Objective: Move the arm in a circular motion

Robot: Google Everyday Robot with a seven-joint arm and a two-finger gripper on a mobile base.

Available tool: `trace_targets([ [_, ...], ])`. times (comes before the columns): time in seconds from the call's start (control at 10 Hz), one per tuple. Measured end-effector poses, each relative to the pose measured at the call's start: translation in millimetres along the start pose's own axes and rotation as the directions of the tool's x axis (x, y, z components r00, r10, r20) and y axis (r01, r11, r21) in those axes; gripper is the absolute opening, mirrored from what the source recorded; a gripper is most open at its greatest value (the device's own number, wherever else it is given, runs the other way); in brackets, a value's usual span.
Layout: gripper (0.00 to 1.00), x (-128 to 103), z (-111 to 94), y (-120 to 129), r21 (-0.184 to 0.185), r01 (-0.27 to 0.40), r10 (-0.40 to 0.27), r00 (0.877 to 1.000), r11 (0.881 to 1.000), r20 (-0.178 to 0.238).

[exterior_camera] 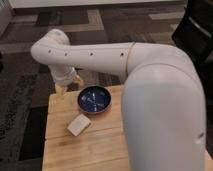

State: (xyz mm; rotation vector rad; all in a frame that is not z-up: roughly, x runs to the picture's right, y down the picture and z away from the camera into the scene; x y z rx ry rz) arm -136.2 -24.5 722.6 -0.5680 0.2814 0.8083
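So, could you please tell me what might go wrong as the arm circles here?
The gripper hangs well above the table's far left corner, but a downward sweep might clip the edge. It is also close to the blue bowl and could knock it. The arm hides the table's right side from view.

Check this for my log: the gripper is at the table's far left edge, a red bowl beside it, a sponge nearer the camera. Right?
Not quite: the bowl is blue, as the camera view shows. The gripper is at the table's far left edge, the sponge nearer the camera.
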Motion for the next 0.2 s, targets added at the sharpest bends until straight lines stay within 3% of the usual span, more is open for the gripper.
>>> trace_targets([
  [0.2, 0.65, -3.1, 3.5, -10.5, -0.014, -0.01, 0.01, 1.0, 1.0, -0.005],
])
